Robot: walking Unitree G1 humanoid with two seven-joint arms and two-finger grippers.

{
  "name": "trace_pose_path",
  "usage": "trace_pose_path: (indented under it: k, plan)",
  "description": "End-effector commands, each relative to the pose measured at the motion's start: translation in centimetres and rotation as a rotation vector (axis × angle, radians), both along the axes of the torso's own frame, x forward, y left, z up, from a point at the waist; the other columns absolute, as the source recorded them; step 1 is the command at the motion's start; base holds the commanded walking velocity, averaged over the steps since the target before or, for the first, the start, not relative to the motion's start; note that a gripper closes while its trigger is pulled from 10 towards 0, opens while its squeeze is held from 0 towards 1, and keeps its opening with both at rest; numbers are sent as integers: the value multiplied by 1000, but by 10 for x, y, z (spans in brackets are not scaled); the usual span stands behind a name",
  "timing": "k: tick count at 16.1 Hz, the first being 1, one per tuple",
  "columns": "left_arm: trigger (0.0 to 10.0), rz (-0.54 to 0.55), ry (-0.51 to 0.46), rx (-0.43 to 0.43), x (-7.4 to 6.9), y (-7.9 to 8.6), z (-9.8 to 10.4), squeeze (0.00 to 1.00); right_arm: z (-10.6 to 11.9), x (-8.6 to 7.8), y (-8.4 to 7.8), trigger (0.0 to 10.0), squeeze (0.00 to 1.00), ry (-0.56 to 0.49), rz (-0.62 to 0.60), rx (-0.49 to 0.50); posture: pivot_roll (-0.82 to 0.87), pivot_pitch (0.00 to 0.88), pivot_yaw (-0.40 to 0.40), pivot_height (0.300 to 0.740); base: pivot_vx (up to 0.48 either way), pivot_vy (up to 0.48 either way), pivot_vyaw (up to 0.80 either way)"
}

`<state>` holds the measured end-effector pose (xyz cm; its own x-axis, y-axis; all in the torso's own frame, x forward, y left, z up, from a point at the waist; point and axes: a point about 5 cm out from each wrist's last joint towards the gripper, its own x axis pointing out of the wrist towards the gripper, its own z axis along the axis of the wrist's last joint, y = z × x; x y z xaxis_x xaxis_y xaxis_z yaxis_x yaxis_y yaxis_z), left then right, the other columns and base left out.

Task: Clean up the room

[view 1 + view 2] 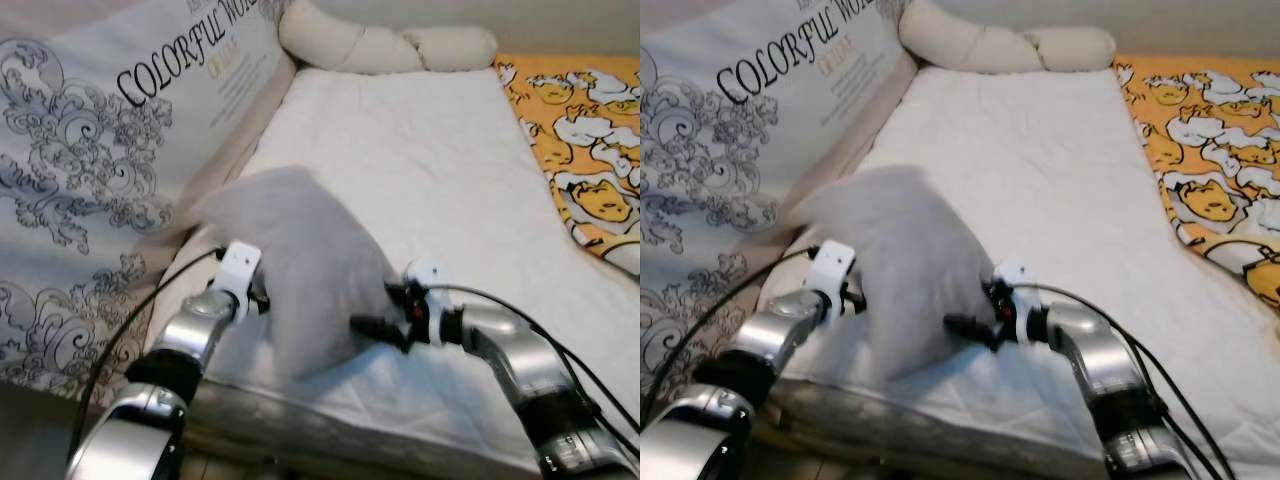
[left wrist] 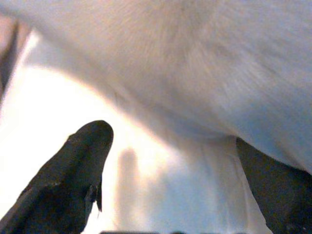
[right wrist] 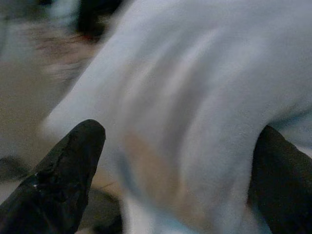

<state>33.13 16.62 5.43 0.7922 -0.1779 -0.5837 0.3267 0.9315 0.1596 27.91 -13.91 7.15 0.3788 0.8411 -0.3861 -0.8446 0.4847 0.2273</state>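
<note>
A: One bed takes up most of the frame, with a white quilted mattress pad (image 1: 420,200) running from the lower centre up to the top. What else is around it?

B: At the upper left, a large printed cushion (image 1: 110,130) with grey scrollwork and the words "COLORFUL WORLD" leans along the side. A cream bolster (image 1: 380,45) lies across the top centre, and an orange cartoon-print blanket (image 1: 590,150) covers the right edge.

A: And the thing being handled?

B: A pale grey pillow (image 1: 295,270), soft and a little blurred, stands tilted on the near part of the pad, lower centre of the frame, between the two arms.

A: The left gripper (image 2: 173,190)?

B: It sits at the pillow's left flank. In the left wrist view its two black fingers (image 2: 73,175) are spread wide apart, with the pillow above them and the white pad between.

A: The right gripper (image 3: 175,180)?

B: At the pillow's right flank. Its fingers are also spread wide, with pillow fabric bulging between them; whether they press it I cannot tell.
</note>
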Motion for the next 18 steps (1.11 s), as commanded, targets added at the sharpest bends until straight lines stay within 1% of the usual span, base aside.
trace_pose_path:
  k: [1, 2, 3, 4, 5, 6, 7, 8, 9, 10, 11, 12, 13, 14, 15, 16, 17, 18]
  plan:
    - [10000, -56, -34, -10, 0, 0, 9, 0, 16, -11, 17, 10000, 0, 8, 132, 67, 16, 0, 79, 740, 0, 0, 0]
    - [10000, -100, -27, -5, -6, 7, 13, 0, 35, -25, 24, 10000, 0, 19, 234, 125, 18, 0, 78, 740, 0, 0, 0]
    - [10000, -107, -25, -4, -7, 7, 14, 0, 38, -27, 25, 10000, 0, 20, 246, 133, 18, 0, 78, 740, 0, 0, 0]
    - [10000, -152, 5, -30, -14, 9, 14, 0, 55, -33, 26, 10000, 0, 12, 301, 162, 21, 0, 76, 740, 0, 0, 0]
    - [10000, -191, 32, -39, -21, 10, 13, 0, 66, -36, 26, 10000, 0, 4, 329, 164, 17, 0, 77, 740, 0, 0, 0]
    - [10000, -203, 42, -38, -23, 10, 11, 0, 69, -36, 25, 10000, 0, -4, 336, 154, 17, 0, 77, 740, 0, 0, 0]
    - [10000, -211, 53, -38, -25, 11, 10, 0, 71, -36, 23, 10000, 0, -10, 341, 137, 20, 0, 76, 740, 0, 0, 0]
    - [10000, -212, 69, -42, -30, 11, 9, 0, 75, -38, 16, 10000, 0, -18, 345, 75, 22, 0, 76, 740, 0, 0, 0]
    - [10000, -215, 62, -28, -31, 12, 9, 0, 74, -39, 9, 10000, 0, -18, 347, 21, 23, 0, 75, 740, 0, 0, 0]
    - [10000, -206, 35, 7, -31, 14, 8, 4, 71, -40, 0, 10000, 0, -11, 349, -48, 24, 0, 75, 740, 0, 0, 0]
    - [10000, -154, -40, 33, -30, 21, 8, 620, 58, -44, -19, 10000, 0, 33, 351, -184, 27, 0, 73, 740, 0, 0, 0]
    - [10000, -118, -54, 28, -28, 25, 8, 804, 49, -44, -25, 10000, 0, 55, 325, -231, 31, 0, 70, 740, 0, 0, 0]
    - [10000, -102, -60, 32, -27, 27, 8, 953, 43, -42, -29, 10000, 0, 60, 297, -259, 35, 0, 69, 740, 0, 0, 0]
    - [10000, -89, -74, 24, -27, 30, 9, 1000, 35, -40, -34, 10000, 0, 76, 249, -300, 36, 0, 67, 740, 0, 0, 0]
    - [10000, -92, -77, -9, -28, 31, 10, 1000, 30, -39, -40, 10000, 145, 96, 215, -324, 36, 0, 68, 740, 0, 0, 0]
    - [10000, -91, -85, -42, -30, 32, 12, 1000, 29, -37, -48, 10000, 1000, 116, 180, -342, 37, 0, 68, 740, 0, 0, 0]
    - [10000, -95, -110, -53, -31, 34, 15, 1000, 32, -34, -58, 10000, 1000, 122, 148, -351, 41, 0, 67, 740, 0, 0, 0]
    - [10000, -108, -119, -41, -31, 35, 16, 1000, 34, -31, -63, 10000, 1000, 120, 130, -351, 42, 0, 66, 740, 0, 0, 0]
